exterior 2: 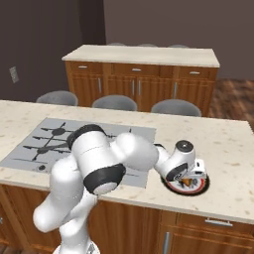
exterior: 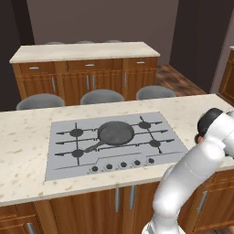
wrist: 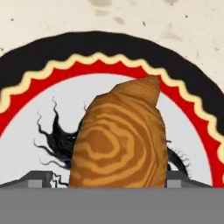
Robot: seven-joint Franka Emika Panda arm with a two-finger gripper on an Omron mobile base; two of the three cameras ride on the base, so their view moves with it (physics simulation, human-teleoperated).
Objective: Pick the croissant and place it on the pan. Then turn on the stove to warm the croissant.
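1. Left base view: the stove (exterior: 114, 143) lies sunk in the speckled counter (exterior: 27, 137). The pan (exterior: 116, 133) sits on its middle grate, handle pointing toward the near left, above the row of knobs (exterior: 123, 165). Three grey stools (exterior: 101, 97) stand behind the counter, and a wooden island (exterior: 87, 68) stands farther back. The arm bends off to the right edge.

2. Right base view: the arm's bulky elbow covers much of the stove's (exterior 2: 59, 139) near right part. The gripper (exterior 2: 191, 179) hangs low over a red-rimmed plate (exterior 2: 198, 188) on the counter right of the stove, and a bit of orange-brown croissant (exterior 2: 185, 182) peeks from under the hand.

3. Hand view: the croissant (wrist: 120, 140) fills the centre, lying on the plate (wrist: 35, 127) and rising between the two finger tips (wrist: 37, 178), which flank its base on either side. Whether the pincer is pressing on it I cannot tell.
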